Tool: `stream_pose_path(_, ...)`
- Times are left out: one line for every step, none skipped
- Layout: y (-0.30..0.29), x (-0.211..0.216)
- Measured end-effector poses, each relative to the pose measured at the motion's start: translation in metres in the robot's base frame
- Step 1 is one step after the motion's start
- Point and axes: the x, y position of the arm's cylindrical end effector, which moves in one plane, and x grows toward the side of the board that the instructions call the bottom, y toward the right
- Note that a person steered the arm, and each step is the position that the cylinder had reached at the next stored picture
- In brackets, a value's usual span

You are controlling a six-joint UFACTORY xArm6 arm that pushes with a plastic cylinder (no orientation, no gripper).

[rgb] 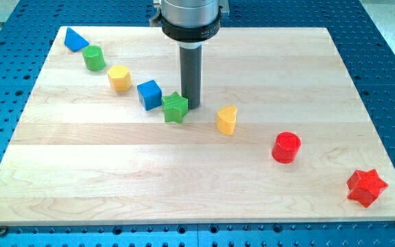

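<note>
Wooden board [81,178]: my tip [190,107] touching green star [175,107]; tool's upper part cut off, no jaws.

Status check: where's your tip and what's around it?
My tip at the green star's right edge, looks touching. Blue cube just left of the star. Yellow heart apart, to the right.

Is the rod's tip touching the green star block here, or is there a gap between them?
Cannot tell. In the camera view my tip sits right against the upper right edge of the green star, with no visible gap, but overlap from this angle could hide one.
</note>
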Motion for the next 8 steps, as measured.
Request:
stream_pose_path(0.041,-0.003)
stream_pose_path(0.071,0.013)
stream_pose_path(0.068,0.026)
stream_pose_path(0.087,0.014)
stream_pose_path(0.101,-0.023)
stream_pose_path(0.099,-0.076)
stream_pose_path(0.111,-0.078)
stream_pose_path(0.114,-0.078)
